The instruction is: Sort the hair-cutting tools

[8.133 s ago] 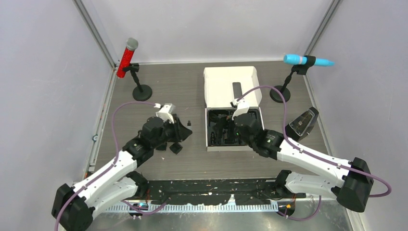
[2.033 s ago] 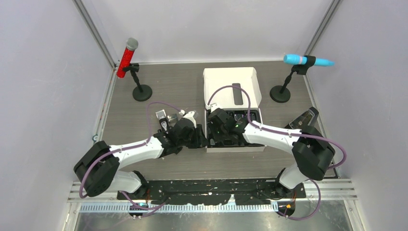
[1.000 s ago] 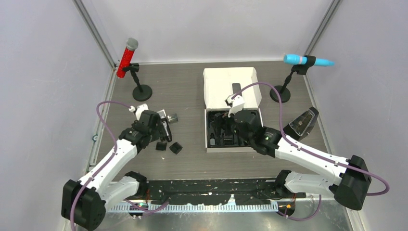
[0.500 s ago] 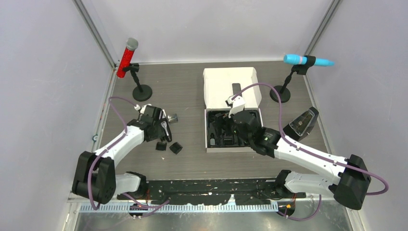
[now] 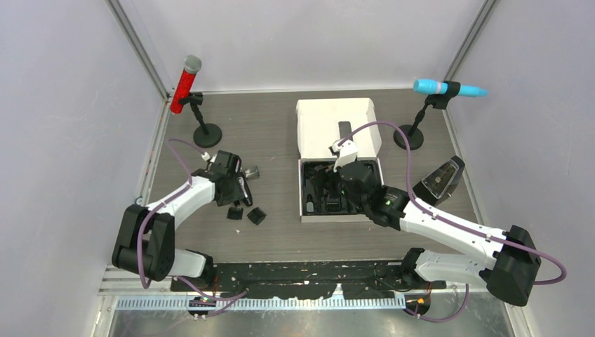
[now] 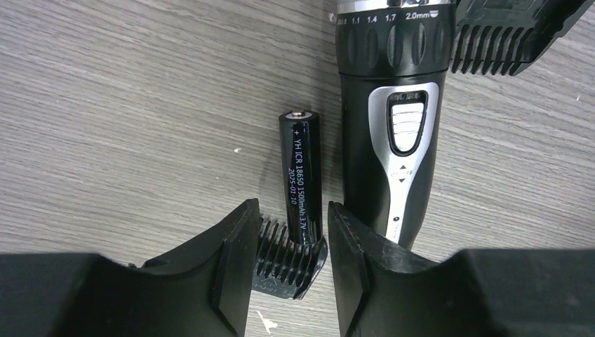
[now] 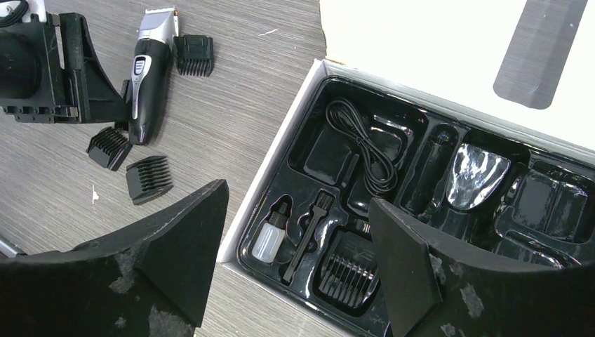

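Standing apart, the black fingers [image 6: 224,270] of the left gripper [image 6: 291,263] frame a small comb attachment [image 6: 291,254] and the foot of a black 18650 battery [image 6: 303,168] at the bottom of the left wrist view. They clamp nothing visibly, though whether they touch the comb cannot be told. Just right of the battery lies the black-and-silver hair clipper [image 6: 389,126], with a second comb attachment [image 6: 512,31] beside its head in the upper right corner. Seen from above, the left arm [image 5: 186,200] folds sharply at the elbow, its forearm angled up and right. The right gripper [image 7: 298,200] gapes wide and empty over the lower left corner of the white box [image 7: 421,42], and the right arm [image 5: 449,228] stretches diagonally from the lower right. A grey wood-grain table [image 5: 273,133] sits between pale walls, with a red microphone [image 5: 184,84] at upper left and a blue microphone [image 5: 449,88] at upper right. The box's black tray [image 7: 319,158] holds a coiled cable [image 7: 365,151], a small white bottle [image 7: 266,240], a brush [image 7: 309,232] and a third comb attachment [image 7: 344,270].
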You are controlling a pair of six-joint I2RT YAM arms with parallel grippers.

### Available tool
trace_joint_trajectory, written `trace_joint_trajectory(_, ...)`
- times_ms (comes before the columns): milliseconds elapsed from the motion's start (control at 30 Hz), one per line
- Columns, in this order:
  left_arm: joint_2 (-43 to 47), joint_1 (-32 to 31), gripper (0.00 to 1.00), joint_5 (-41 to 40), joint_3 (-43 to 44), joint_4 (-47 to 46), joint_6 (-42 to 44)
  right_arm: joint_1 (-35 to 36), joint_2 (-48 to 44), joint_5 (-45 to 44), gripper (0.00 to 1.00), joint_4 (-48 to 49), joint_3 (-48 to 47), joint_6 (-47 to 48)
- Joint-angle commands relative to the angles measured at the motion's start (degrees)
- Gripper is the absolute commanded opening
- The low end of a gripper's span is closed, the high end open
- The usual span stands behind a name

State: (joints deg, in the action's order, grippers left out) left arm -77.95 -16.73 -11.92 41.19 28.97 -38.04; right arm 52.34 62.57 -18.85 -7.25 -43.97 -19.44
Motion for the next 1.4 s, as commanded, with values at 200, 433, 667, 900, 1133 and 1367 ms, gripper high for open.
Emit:
trace_joint_trajectory(200, -1.64, 0.38, 0.42, 1.2, 2.58, 0.46, 0.42, 0.18, -0.09, -1.36, 0.83, 2.76, -0.25, -0.57)
trace_joint_trajectory(433, -1.29, 0.38, 0.26, 2.06, 2.26, 0.32, 0.73, 0.13, -0.07, -1.23, 0.83, 2.68, -0.19, -0.69)
trace_joint_trajectory(667, 0.23, 0.38, 0.23, 2.0, 1.95, 0.48, 0.94, 0.13, -0.34, -1.11, 0.83, 2.72, -0.21, -0.82)
trace_joint_trajectory(900, -1.62, 0.38, 0.35, 3.09, 3.23, 2.43, 0.9, 0.13, -0.32, -0.9, 0.83, 2.68, -0.2, -0.86)
trace_joint_trajectory(1133, -3.17, 0.38, 0.37, 4.07, 4.35, 3.51, 0.56, 0.13, -0.19, -0.85, 0.83, 2.77, -0.1, -0.97)
trace_joint_trajectory(1367, -6.19, 0.38, 0.33, 6.49, 5.38, 3.42, 0.65, 0.13, -0.05, -0.93, 0.83, 2.85, -0.03, -0.99)
